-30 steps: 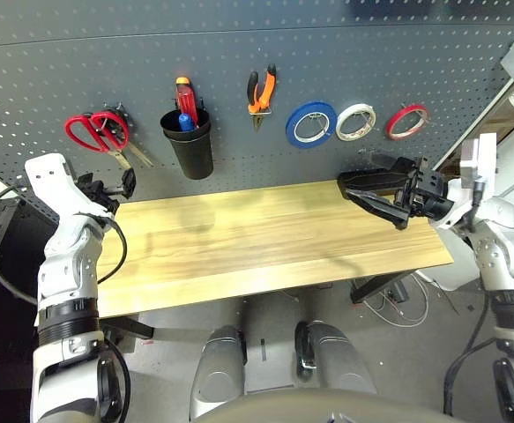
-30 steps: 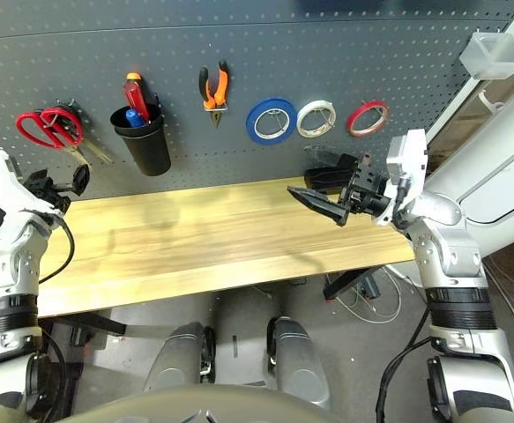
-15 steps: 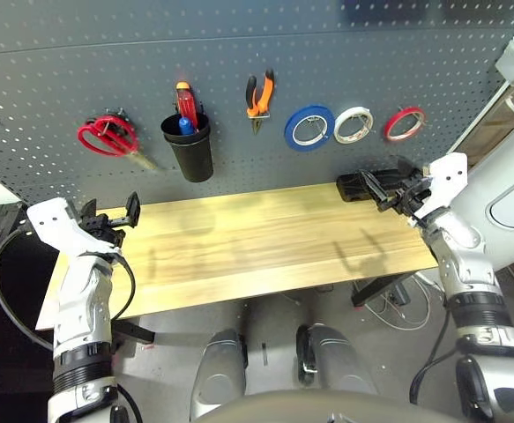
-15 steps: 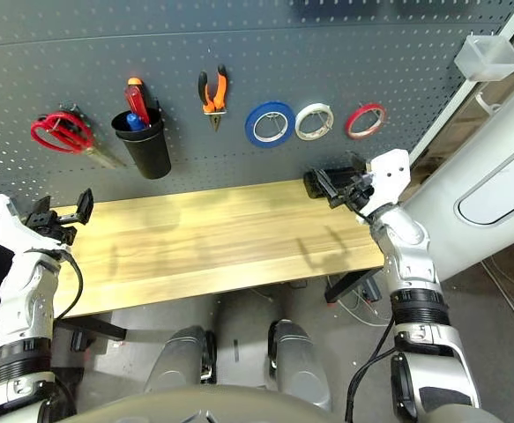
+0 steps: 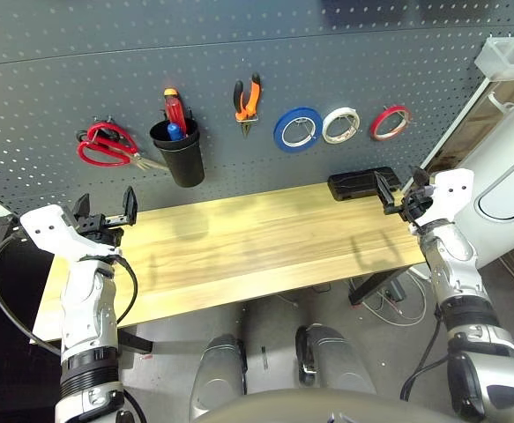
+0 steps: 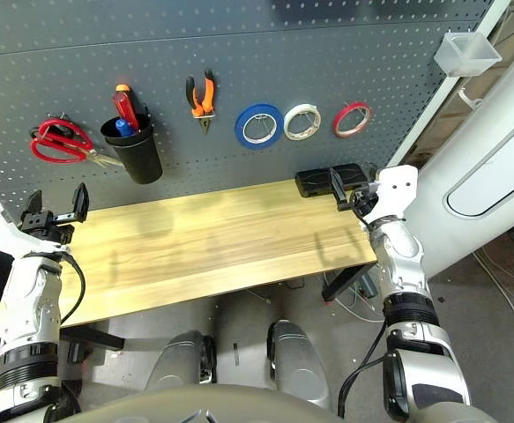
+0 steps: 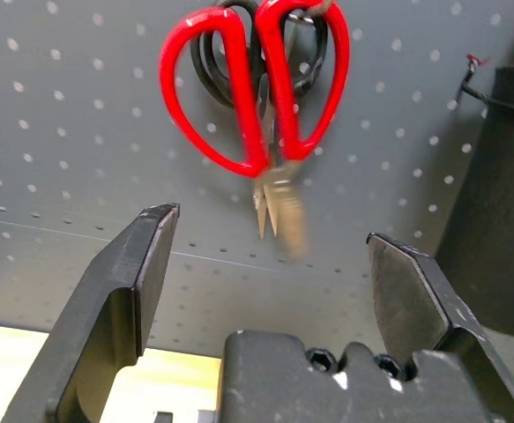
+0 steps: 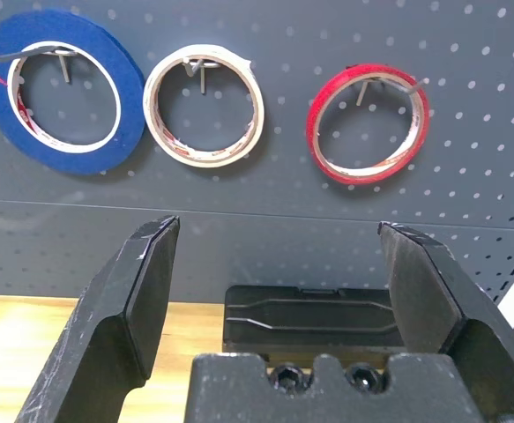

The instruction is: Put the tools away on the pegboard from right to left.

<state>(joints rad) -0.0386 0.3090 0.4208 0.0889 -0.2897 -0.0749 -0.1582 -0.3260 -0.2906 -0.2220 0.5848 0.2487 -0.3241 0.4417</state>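
Both pincers, left gripper (image 5: 105, 210) and right gripper (image 5: 396, 189), gape empty; all tools hang on the pegboard (image 5: 239, 44), so nothing remains to be done.

Matt grey pegboard (image 5: 107, 53) w/ metal hooks, smooth pale wood table (image 5: 239, 247), glossy red plastic scissors (image 7: 257, 97) handles.
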